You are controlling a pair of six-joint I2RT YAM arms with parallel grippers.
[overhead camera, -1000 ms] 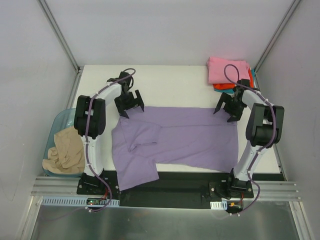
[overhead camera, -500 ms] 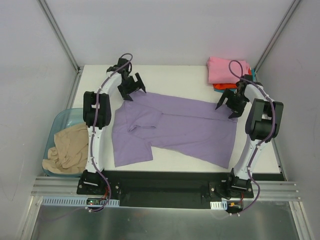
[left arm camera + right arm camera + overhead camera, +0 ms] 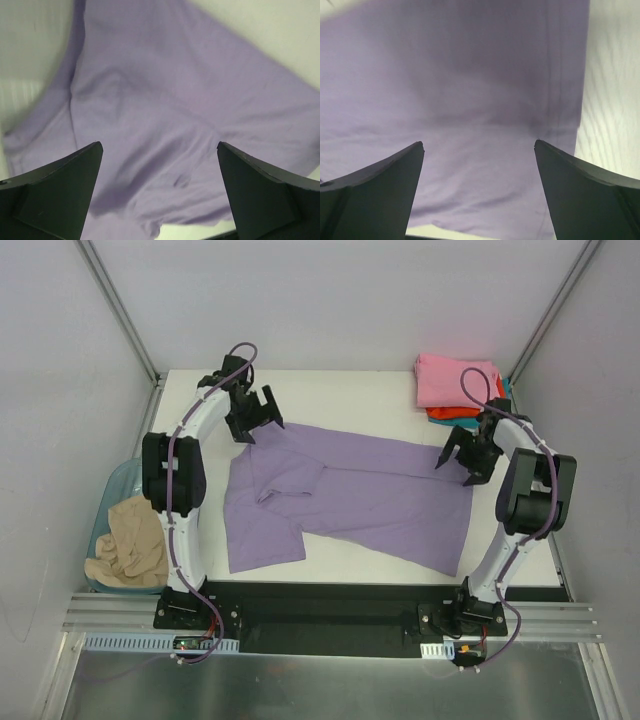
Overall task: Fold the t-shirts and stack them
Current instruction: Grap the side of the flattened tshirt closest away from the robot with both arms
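The lavender t-shirt (image 3: 350,500) lies spread across the table, with one sleeve folded in at the left. My left gripper (image 3: 262,428) is open and empty just above its far left corner. The left wrist view shows the wrinkled purple cloth (image 3: 165,100) between the spread fingers of the left gripper (image 3: 159,145). My right gripper (image 3: 456,468) is open and empty over the far right edge. In the right wrist view the right gripper (image 3: 479,144) has smooth cloth (image 3: 470,75) below it. A pink t-shirt (image 3: 455,380) lies on the orange-red one (image 3: 445,413) and the teal one (image 3: 508,388) at the back right. The tan t-shirt (image 3: 130,540) lies in the bin.
The translucent pale-blue bin (image 3: 112,488) stands off the table's left side. Metal frame posts rise at the back corners. Bare white table (image 3: 340,395) shows behind the lavender shirt, and a strip of it shows along the front edge.
The lavender shirt has slid back from the front edge, where its lower left part hung over. My left gripper has moved toward the back with its far edge.
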